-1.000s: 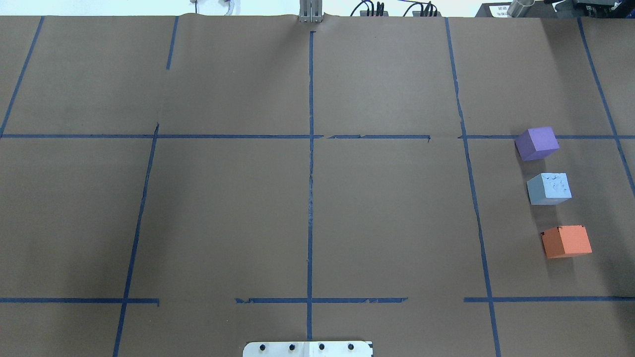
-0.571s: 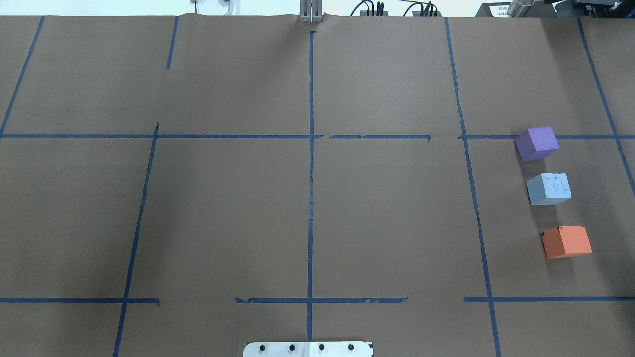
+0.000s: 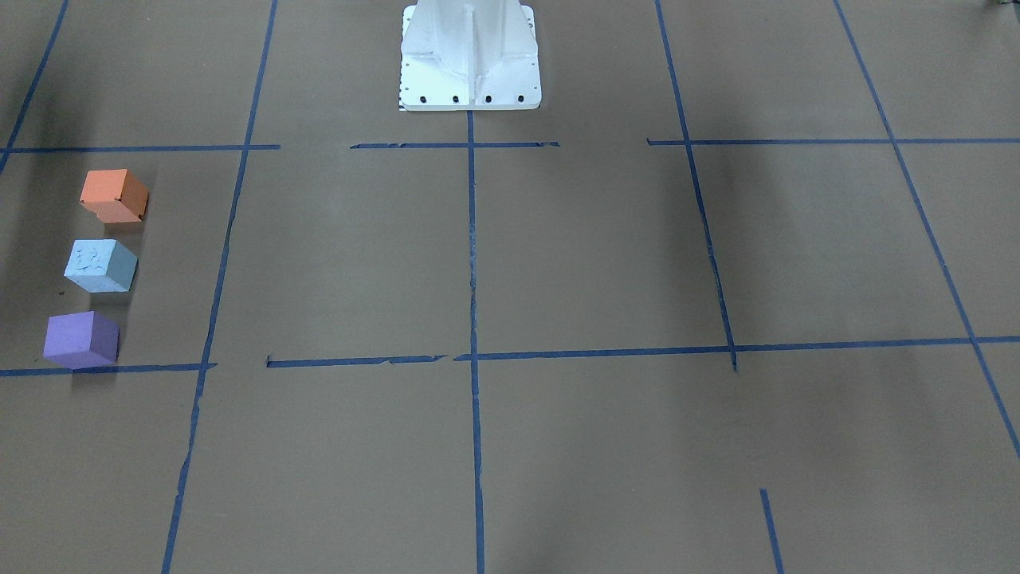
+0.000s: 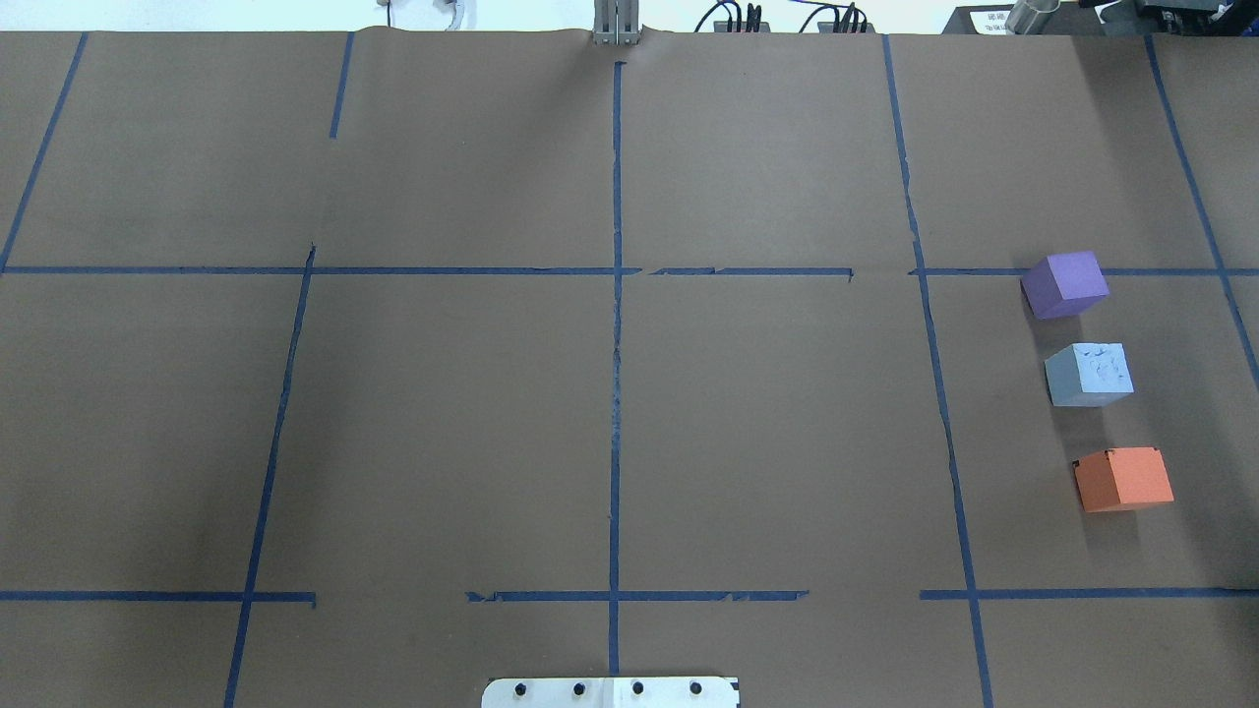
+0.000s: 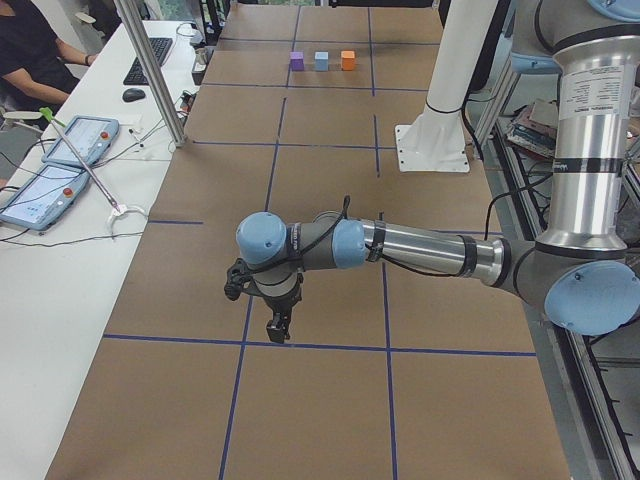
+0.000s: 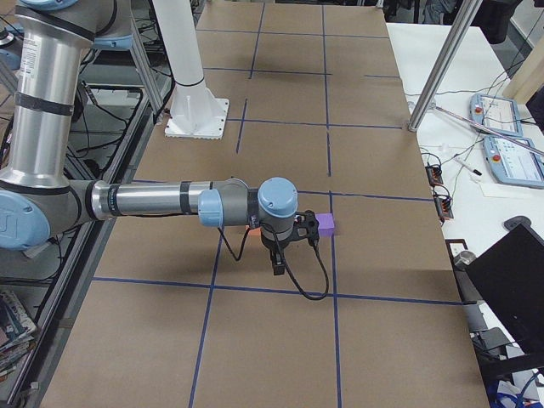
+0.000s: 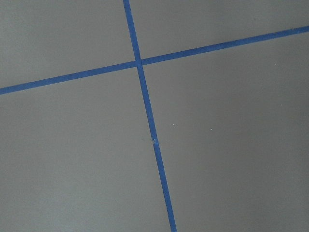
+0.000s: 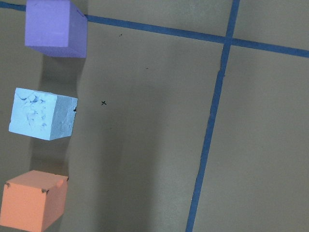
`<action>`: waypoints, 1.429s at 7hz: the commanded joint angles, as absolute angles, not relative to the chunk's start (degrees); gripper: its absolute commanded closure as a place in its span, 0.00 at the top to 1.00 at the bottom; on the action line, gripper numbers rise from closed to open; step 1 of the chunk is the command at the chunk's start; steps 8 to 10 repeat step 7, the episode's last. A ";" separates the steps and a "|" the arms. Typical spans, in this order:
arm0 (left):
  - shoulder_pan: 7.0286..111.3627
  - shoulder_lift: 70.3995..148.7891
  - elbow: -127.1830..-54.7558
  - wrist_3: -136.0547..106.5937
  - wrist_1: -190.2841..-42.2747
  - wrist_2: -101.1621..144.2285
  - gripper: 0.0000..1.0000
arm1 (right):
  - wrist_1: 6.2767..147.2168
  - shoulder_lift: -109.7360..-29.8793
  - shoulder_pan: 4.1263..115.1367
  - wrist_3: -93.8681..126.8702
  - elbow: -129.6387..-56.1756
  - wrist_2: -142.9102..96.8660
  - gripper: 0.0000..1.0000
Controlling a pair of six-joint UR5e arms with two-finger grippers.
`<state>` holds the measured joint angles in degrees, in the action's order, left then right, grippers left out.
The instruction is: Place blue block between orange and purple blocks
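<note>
The light blue block (image 4: 1089,375) stands on the brown table between the purple block (image 4: 1065,284) and the orange block (image 4: 1123,479), in a line at the right, apart from both. The right wrist view shows the purple block (image 8: 56,29), the blue block (image 8: 42,114) and the orange block (image 8: 33,200) at its left edge. My right gripper (image 6: 278,264) hangs above the table beside the blocks, holding nothing that shows; I cannot tell if it is open. My left gripper (image 5: 277,327) hovers over a tape crossing far from the blocks; I cannot tell its state.
Blue tape lines (image 4: 616,324) grid the brown paper. The white robot base plate (image 4: 610,692) sits at the near middle edge. A side table with tablets (image 5: 55,170) and a metal pole (image 5: 150,70) border the far side.
</note>
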<state>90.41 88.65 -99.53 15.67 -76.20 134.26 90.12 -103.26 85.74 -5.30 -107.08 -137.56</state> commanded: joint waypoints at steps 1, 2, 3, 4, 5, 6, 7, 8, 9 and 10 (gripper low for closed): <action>90.26 89.12 -98.79 15.73 -77.34 133.95 1.00 | 90.18 -103.27 85.34 -5.71 -107.14 -137.02 1.00; 90.26 89.12 -98.70 15.56 -77.43 134.12 1.00 | 90.18 -103.27 85.43 -5.71 -107.14 -137.02 1.00; 90.26 89.12 -98.53 15.47 -77.43 134.03 1.00 | 90.26 -103.36 85.08 -5.71 -107.14 -137.02 1.00; 90.26 89.12 -98.53 15.38 -77.34 134.03 1.00 | 90.26 -103.36 84.90 -5.71 -107.14 -136.41 1.00; 90.26 89.03 -98.61 15.38 -77.34 134.12 1.00 | 90.26 -103.45 84.64 -5.71 -107.14 -134.84 1.00; 90.26 89.03 -98.53 15.38 -77.34 134.12 1.00 | 90.26 -103.45 84.64 -5.71 -107.14 -134.65 1.00; 90.26 89.03 -98.61 15.38 -77.34 134.21 1.00 | 90.26 -103.45 84.64 -5.71 -107.14 -134.65 1.00; 90.26 89.03 -98.61 15.38 -77.34 134.21 1.00 | 90.26 -103.45 84.64 -5.71 -107.14 -134.65 1.00; 90.26 89.03 -98.61 15.38 -77.34 134.21 1.00 | 90.26 -103.45 84.64 -5.71 -107.14 -134.65 1.00; 90.26 89.03 -98.61 15.38 -77.34 134.21 1.00 | 90.26 -103.45 84.64 -5.71 -107.14 -134.65 1.00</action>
